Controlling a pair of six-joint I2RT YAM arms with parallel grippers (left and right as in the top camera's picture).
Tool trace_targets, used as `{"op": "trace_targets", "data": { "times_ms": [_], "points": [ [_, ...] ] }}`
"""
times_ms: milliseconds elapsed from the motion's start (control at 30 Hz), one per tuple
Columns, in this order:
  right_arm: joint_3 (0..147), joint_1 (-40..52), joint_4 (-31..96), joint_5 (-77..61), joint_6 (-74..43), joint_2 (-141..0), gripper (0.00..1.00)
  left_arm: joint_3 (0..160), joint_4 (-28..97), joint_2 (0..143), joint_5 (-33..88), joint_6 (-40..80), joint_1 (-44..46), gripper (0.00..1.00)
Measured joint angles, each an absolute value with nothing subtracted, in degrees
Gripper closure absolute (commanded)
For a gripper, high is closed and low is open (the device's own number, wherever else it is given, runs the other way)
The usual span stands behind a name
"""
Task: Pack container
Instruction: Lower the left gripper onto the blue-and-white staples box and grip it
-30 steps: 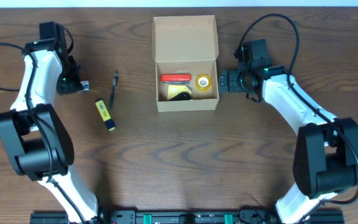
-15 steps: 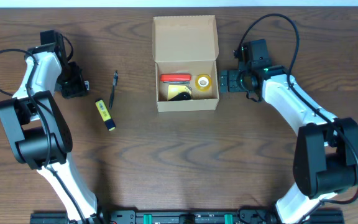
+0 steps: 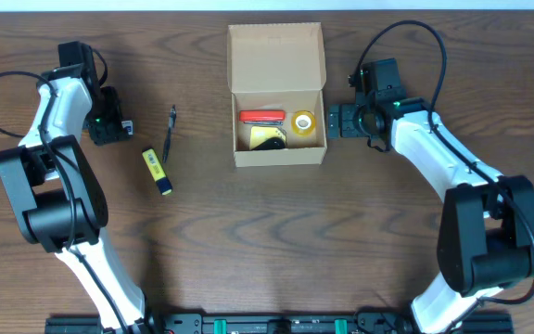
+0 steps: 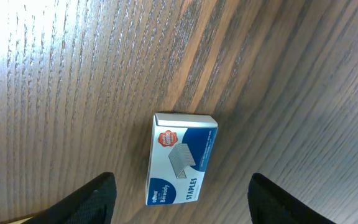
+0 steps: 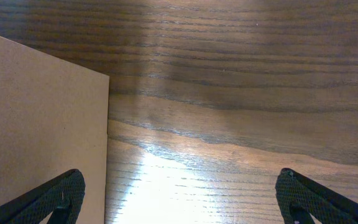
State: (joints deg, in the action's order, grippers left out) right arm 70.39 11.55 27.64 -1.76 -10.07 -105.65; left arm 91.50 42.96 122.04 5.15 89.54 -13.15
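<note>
The left tool (image 4: 180,190), released, straddles the staple box (image 4: 183,158) on the surface (image 4: 67,74) beneath it, seemingly lined up to grasp, while the right tool (image 5: 179,186), likewise released, sits just beside the open-lidded container (image 3: 281,156), perhaps to steady it.

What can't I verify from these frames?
Staples box: in overhead, mostly hidden under the left end effector.
Yellow-and-black item inside the container: overhead, too small to identify.
Thin black object beside the yellow marker: overhead, too small to name.
Container contents: right wrist view shows only an outer wall.
</note>
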Motion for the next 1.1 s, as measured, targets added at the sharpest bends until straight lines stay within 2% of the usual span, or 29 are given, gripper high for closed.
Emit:
{"op": "trace_targets", "data": {
  "times_ms": [233,1100],
  "points": [
    [70.39,11.57,27.62,-1.76,-10.07,-105.65,0.01,91.50,42.72,123.61,5.85,89.52,-13.15,0.31],
    [70.39,11.55,27.62,-1.76,-10.07,-105.65,0.01,91.50,39.81,124.33,6.02,87.79,-15.33,0.31]
  ]
}}
